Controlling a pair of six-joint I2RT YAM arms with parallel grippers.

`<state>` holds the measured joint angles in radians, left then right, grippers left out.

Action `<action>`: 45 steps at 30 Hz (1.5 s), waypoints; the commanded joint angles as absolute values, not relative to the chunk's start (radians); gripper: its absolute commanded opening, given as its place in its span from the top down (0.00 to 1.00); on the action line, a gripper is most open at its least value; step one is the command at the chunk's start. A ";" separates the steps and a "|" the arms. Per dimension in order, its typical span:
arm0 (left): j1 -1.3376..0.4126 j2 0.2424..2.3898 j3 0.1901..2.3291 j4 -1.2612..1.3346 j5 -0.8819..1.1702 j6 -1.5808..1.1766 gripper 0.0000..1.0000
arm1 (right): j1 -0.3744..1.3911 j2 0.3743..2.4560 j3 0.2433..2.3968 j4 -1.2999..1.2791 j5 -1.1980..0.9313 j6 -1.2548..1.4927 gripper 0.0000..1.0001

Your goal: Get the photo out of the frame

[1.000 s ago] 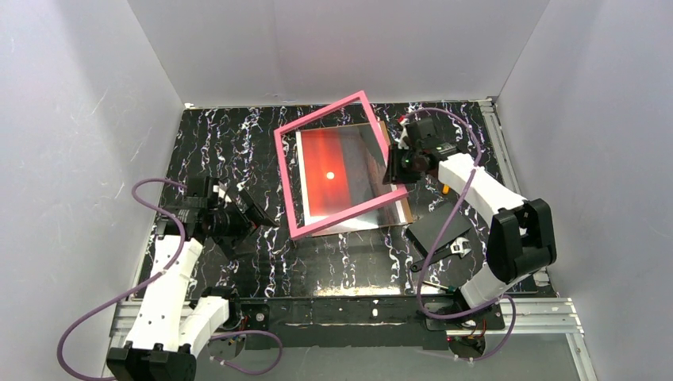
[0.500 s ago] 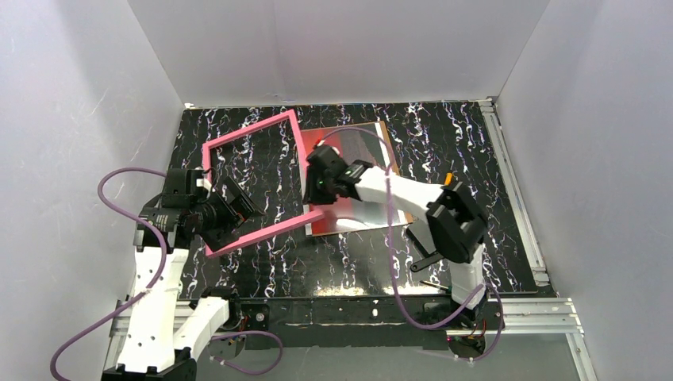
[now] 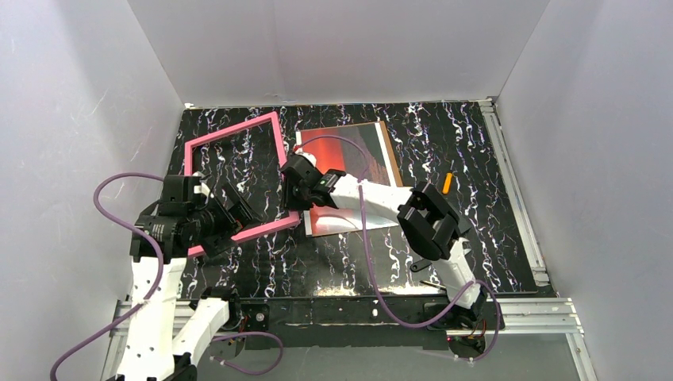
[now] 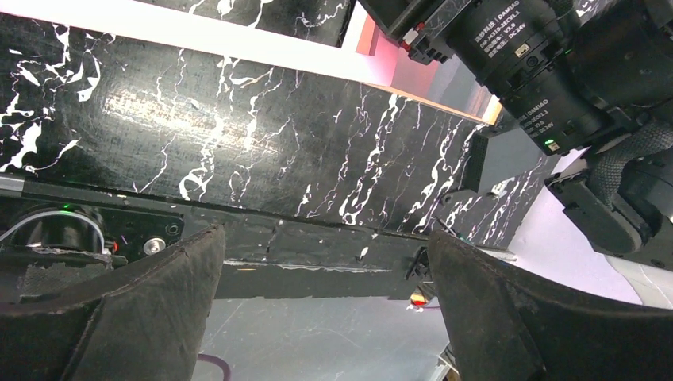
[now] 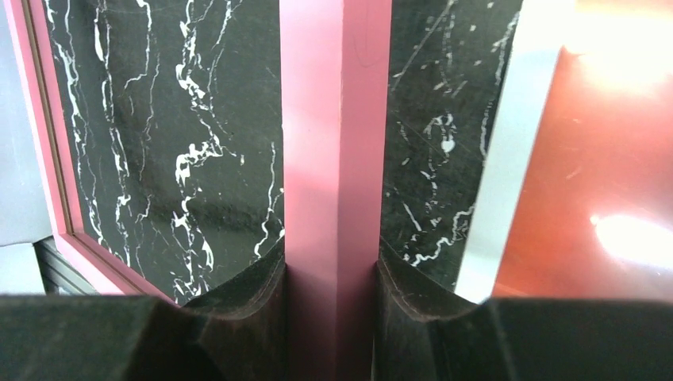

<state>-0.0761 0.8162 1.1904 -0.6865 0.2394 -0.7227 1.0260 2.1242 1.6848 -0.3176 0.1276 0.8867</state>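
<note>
The tabletop is black with white veins like marble, and plain white walls close it on the left, the far and the right side. Half a second ago the frame was lifted and tilted, with its right rail at the left edge of the photo; now it is farther left and apart from the print, and the tabletop shows through its opening. The photo is at the far centre, to the right of the frame, partly covered by the right arm. The right tool is closed on the right rail of the frame, one finger on each side. The left tool is wide open near the frame's near rail and holds nothing.
</note>
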 commanded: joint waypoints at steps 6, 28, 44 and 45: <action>-0.074 0.843 1.082 -0.806 0.239 -0.724 0.00 | 1.044 2.082 1.736 -0.266 0.065 0.837 0.99; 0.097 0.927 0.610 -0.386 0.401 -1.364 0.00 | 1.027 1.939 1.478 -0.095 -0.032 0.876 0.99; 0.132 1.014 0.552 -0.308 0.299 -1.215 1.00 | 1.024 1.896 1.465 -0.177 -0.067 0.690 0.99; 0.134 1.027 0.569 -0.349 0.269 -1.174 1.00 | 1.018 1.888 1.473 -0.198 -0.069 0.662 0.99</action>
<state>0.1459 0.9901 0.5201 -0.1825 0.2749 -1.4612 1.0279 1.9995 1.4448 -0.2466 0.0074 0.8562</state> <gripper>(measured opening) 0.185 0.401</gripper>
